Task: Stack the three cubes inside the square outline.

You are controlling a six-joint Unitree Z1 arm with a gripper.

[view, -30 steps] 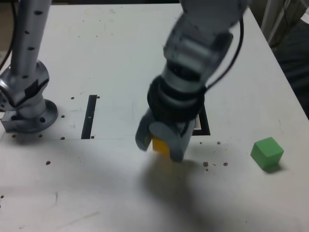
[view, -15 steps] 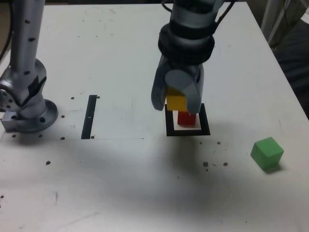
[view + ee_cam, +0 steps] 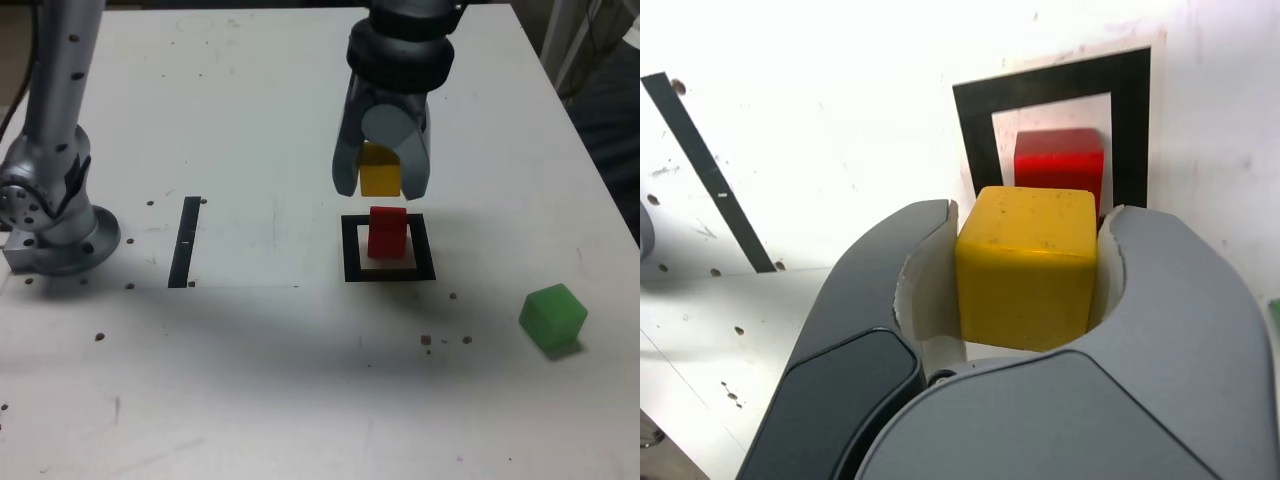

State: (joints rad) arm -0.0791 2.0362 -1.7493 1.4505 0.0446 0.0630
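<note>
The gripper [image 3: 381,172] is clamping the yellow cube [image 3: 1028,265], its fingers hiding the cube's sides and holding it in the air above the red cube [image 3: 387,232] sitting inside the outline [image 3: 351,250]. The green cube [image 3: 553,316] is lying well apart, toward the exterior view's right.

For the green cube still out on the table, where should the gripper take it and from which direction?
From straight above, closing on two opposite side faces. The green cube sits alone on the table, turned cornerwise to the exterior view, so the gripper, now shut on the yellow cube, would likely need its wrist turned to match.
</note>
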